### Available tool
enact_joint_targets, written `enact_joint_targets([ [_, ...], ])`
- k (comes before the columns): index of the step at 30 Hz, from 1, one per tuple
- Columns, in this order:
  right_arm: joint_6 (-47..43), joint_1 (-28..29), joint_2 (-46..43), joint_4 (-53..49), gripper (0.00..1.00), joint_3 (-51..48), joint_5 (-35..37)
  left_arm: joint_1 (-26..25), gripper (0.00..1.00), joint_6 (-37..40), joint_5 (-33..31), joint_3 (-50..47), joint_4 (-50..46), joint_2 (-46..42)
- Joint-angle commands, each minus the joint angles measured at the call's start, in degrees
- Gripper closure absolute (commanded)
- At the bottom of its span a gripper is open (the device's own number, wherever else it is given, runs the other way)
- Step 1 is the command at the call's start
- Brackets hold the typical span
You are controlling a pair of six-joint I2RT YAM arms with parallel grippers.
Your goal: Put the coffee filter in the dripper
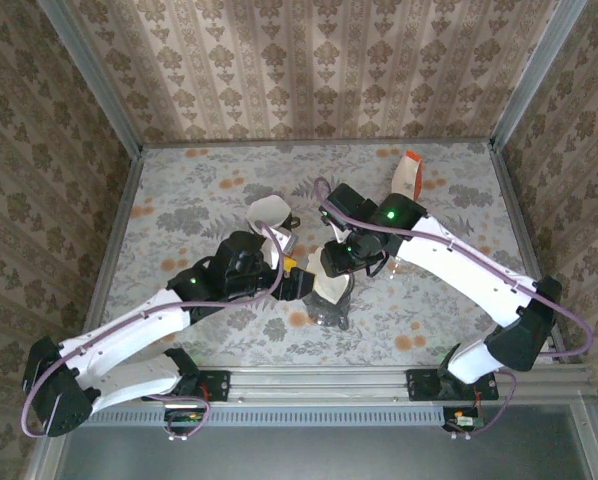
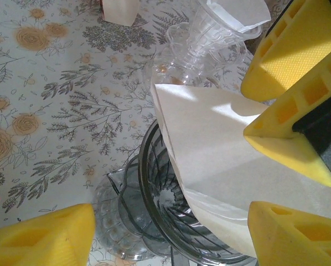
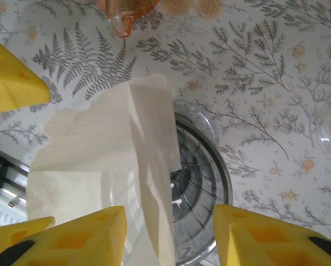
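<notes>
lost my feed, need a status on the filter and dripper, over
Left gripper open, right gripper open, both at the dripper. Coffee filter leaning across its rim, not seated. Second glass piece close beside it.

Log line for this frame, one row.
coffee filter: tilted across dripper rim, not seated | left pincer: open | right pincer: open
</notes>
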Motion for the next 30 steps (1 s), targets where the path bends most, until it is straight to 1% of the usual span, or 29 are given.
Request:
enact_joint_targets([
  [1, -1.15, 0.47, -2.28, 3.37, 0.56, -1.45, 0.99, 0.35, 0.26, -0.74, -0.62, 2.47, -0.88, 0.0],
  [6, -1.41, 0.56, -5.2, 5.49, 0.57, -3.64, 3.31, 0.38, 0.24, -0.52, -1.24, 3.27, -1.75, -0.23],
  [9, -1.42, 0.59, -8.68, 8.44, 0.53, -5.86, 5.55, 0.39, 0.18, -0.33, -2.22, 3.6, -2.18, -0.92],
  [11, -2.01, 0.56, -10.39, 10.77, 0.49, -7.35, 5.15, 0.45, 0.14, -0.18, -3.06, 3.86, -2.81, -1.54],
  [13, -2.12, 0.56, -10.65, 10.79, 0.49, -7.7, 4.69, 0.59, 0.12, 0.08, -3.65, 4.23, -3.47, -2.3],
  [17, -2.59, 0.59, -8.39, 6.35, 0.55, -6.06, 4.09, 1.2, 0.12, 0.3, -3.8, 4.98, -5.13, -2.36],
  [24, -3.26, 0.99, -7.12, 5.16, 0.56, -6.28, 3.04, 1.96, 0.12, -0.31, -3.23, 4.33, -4.92, -2.19],
  [30, -3.08, 1.59, -6.74, 4.36, 0.74, -6.42, 3.9, 2.1, 0.12, -0.38, -2.96, 4.45, -5.09, -1.94],
])
